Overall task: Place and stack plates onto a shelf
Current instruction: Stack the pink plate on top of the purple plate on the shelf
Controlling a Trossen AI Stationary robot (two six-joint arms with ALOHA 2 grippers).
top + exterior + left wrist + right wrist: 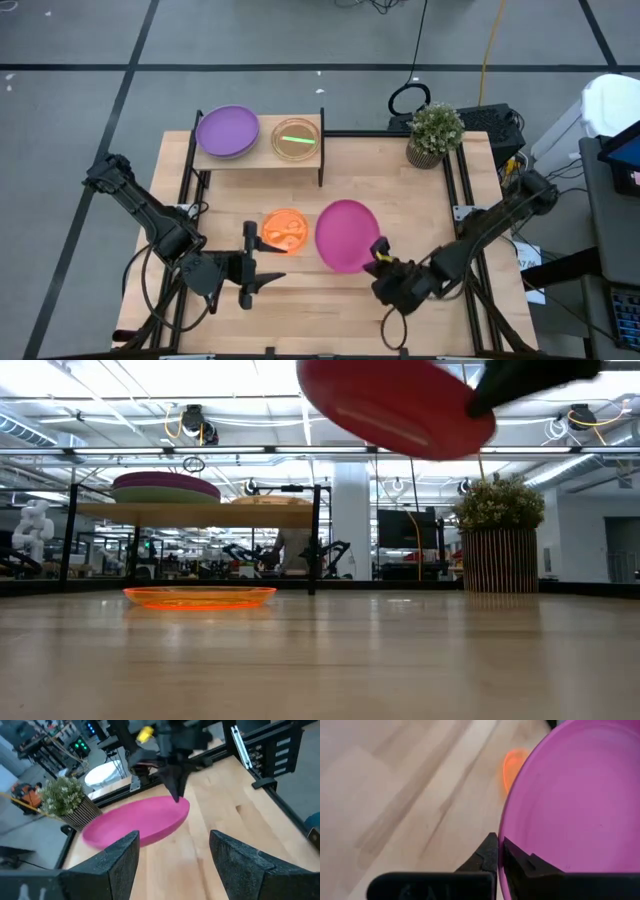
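Carrying step in hand: right gripper (377,256) clamped on the rim of the magenta plate (346,234), held clear above the table beside the orange plate (284,230); left gripper (249,262) idle, fingers apart; next, over to the left gripper, then likely atop the purple plate (226,131).

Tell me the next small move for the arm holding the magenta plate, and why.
Probably carry it toward the left gripper. The right gripper is shut on the rim of the magenta plate, which hangs tilted, clear of the table, while the purple plate already lies on the shelf. The left gripper waits open near the orange plate.
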